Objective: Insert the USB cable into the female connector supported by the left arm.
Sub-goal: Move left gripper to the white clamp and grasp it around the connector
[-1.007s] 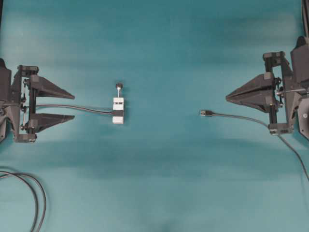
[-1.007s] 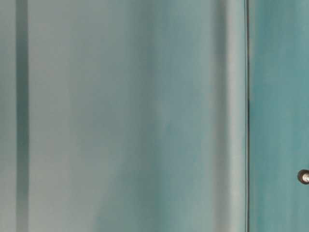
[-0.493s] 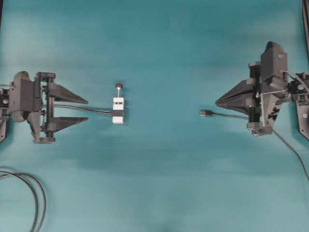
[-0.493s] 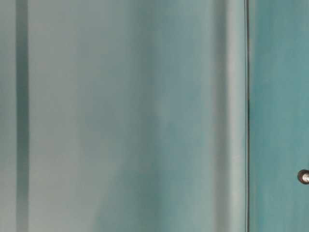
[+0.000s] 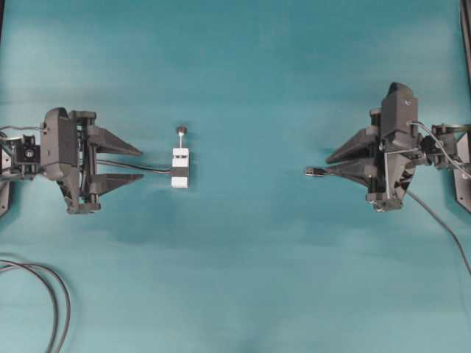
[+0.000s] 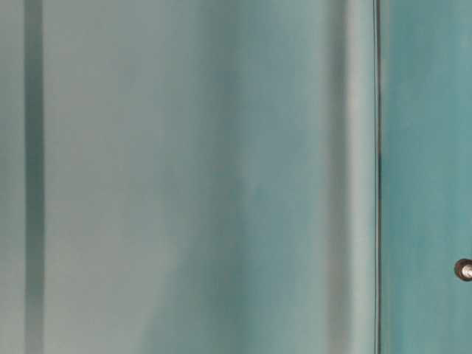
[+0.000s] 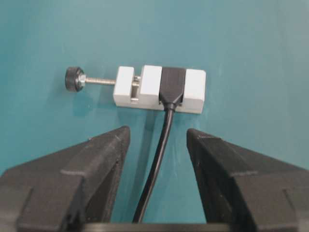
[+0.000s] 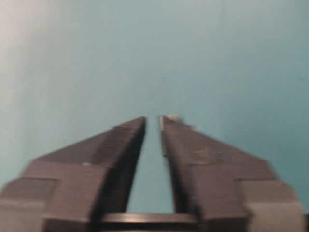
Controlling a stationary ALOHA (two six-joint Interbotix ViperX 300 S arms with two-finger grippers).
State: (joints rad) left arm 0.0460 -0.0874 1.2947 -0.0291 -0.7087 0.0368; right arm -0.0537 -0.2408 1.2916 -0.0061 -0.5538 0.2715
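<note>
The female connector (image 5: 180, 168), a small white block with a black band, lies on the teal table, its rod and black knob (image 5: 181, 131) pointing away. In the left wrist view the female connector (image 7: 159, 89) sits just ahead of my open left gripper (image 7: 158, 133), whose fingers straddle its dark cable tail (image 7: 164, 159) without touching. The left gripper (image 5: 140, 165) is a short way left of the block. The USB cable's silvery plug (image 5: 314, 171) rests right of centre. My right gripper (image 5: 329, 167) hovers just behind it, open by a narrow gap with nothing between. The plug (image 8: 172, 117) peeks past one fingertip.
Looped dark cables (image 5: 51, 294) lie at the table's front left corner. The USB cable (image 5: 441, 224) trails off to the right edge. The table-level view shows only blurred teal surfaces and a small round knob (image 6: 464, 270) at its right edge.
Both arms have moved inward toward the middle. The right gripper, shut before, now shows a gap between its fingers and sits over the cable behind the plug. The left gripper has neared the connector.
</note>
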